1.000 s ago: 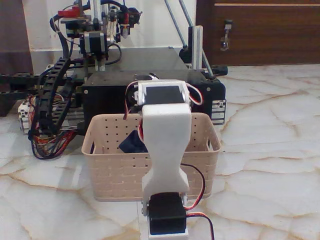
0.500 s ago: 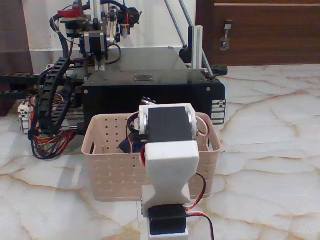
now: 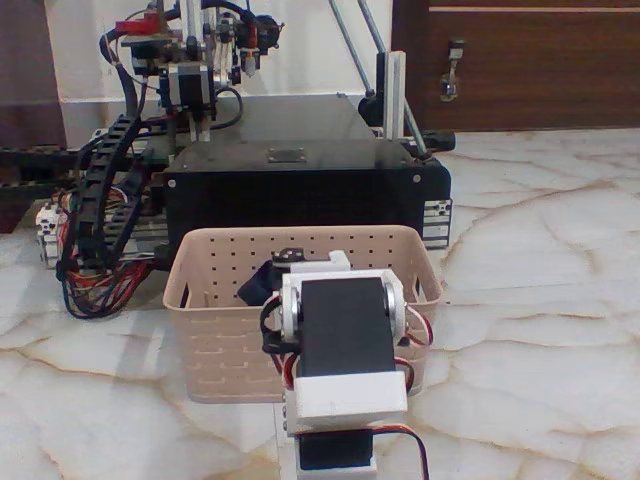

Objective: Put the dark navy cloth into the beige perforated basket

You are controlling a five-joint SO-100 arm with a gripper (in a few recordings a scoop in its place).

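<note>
The beige perforated basket [image 3: 210, 330] stands on the marble floor in front of the black machine. Inside it, against the left part of the far wall, lies the dark navy cloth [image 3: 256, 286], partly hidden by the arm. The white arm is folded low in front of the basket. Its gripper [image 3: 292, 260] reaches over the near rim and sits just right of the cloth. The wrist block hides the fingers, so I cannot tell whether they are open, shut or touching the cloth.
A big black machine box [image 3: 300, 190] with cable chains and wire bundles [image 3: 95, 250] stands right behind the basket. Marble floor [image 3: 540, 300] stretches free to the right and at the front left. A wooden door [image 3: 520, 60] is at the back.
The arm has folded down and back toward the camera, its elbow dropping from above the basket rim to in front of the basket. The cloth stays inside the basket.
</note>
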